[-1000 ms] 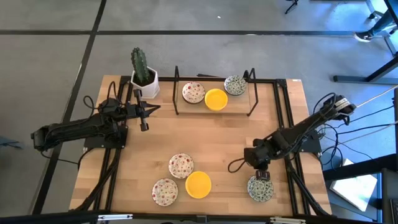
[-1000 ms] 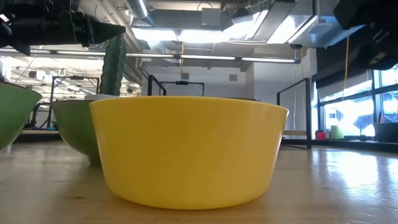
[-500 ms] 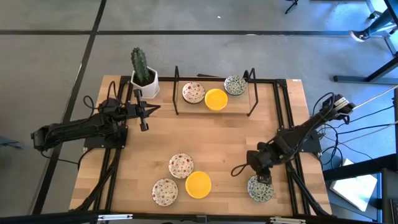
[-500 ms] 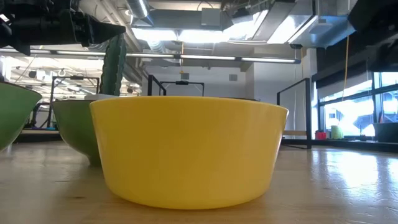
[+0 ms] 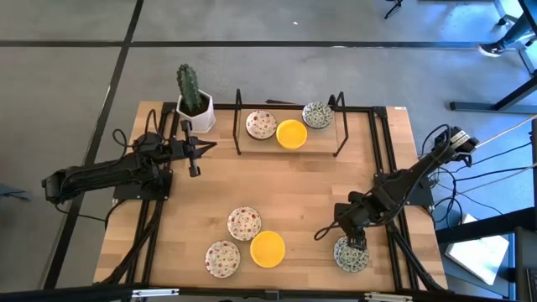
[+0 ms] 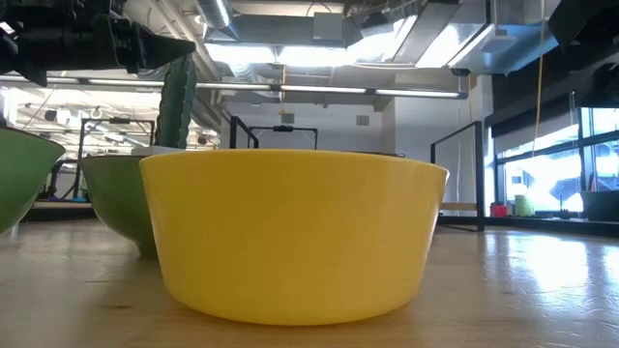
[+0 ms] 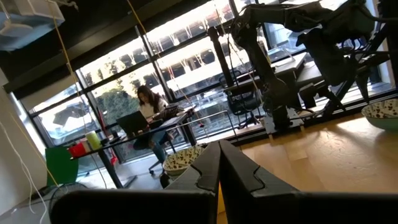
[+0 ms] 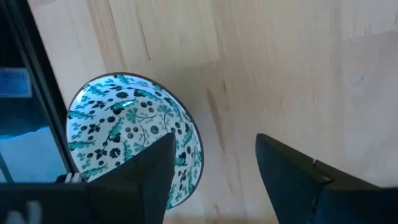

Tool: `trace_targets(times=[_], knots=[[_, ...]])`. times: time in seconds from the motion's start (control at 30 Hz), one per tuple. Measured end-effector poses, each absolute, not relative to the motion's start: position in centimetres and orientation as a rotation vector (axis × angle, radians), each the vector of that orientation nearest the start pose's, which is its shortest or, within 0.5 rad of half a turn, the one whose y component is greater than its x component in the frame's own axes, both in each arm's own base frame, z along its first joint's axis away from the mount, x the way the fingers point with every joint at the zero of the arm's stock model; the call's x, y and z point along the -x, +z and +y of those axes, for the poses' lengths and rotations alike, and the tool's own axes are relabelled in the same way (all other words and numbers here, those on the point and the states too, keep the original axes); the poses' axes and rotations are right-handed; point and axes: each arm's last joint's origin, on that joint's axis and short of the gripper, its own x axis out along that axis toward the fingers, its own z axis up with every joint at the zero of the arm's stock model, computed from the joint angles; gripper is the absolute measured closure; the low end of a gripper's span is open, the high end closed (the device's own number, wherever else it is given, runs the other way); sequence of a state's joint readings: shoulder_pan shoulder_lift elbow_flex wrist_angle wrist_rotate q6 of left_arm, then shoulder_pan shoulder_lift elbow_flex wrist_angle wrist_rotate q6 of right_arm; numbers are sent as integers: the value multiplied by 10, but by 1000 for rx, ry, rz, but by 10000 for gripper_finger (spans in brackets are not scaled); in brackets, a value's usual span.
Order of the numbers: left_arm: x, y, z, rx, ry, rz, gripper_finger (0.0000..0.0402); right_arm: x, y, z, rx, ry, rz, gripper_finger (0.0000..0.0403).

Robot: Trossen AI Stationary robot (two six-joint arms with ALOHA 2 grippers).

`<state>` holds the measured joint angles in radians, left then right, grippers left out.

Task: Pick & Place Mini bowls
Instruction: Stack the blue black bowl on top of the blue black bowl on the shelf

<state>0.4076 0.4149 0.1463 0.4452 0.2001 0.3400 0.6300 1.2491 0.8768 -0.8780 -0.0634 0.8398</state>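
A robotics lab set in an open, industrial-style office: a wooden table (image 5: pixel 294 193) on a black metal frame stands on a grey concrete floor (image 5: pixel 75 75) marked with dark lines, with two dark robot arms bolted to its sides and loose cables (image 5: pixel 457 189) trailing off one edge. At table height the ceiling shows bare ducts and pipes (image 6: pixel 290 72) with strip lights. Beyond the table are tall windows (image 7: pixel 186 68), desks and office chairs, and a person (image 7: pixel 152 112) seated at a laptop.
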Motion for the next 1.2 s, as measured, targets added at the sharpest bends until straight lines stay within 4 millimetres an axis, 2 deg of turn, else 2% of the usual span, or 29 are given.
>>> trace_targets(times=[0.57, 0.77, 0.9, 1.2], knots=[[-117, 220, 44, -378, 233, -141, 398, -175, 229, 129, -308, 46, 1333, 182], [-117, 220, 44, -378, 232, -141, 398, -175, 230, 133, -411, 74, 1368, 182], [-117, 220, 44, -372, 231, -142, 398, -175, 231, 140, -417, 108, 1333, 182], [-117, 220, 44, -363, 230, -144, 398, -178, 216, 150, -345, 82, 1385, 182]])
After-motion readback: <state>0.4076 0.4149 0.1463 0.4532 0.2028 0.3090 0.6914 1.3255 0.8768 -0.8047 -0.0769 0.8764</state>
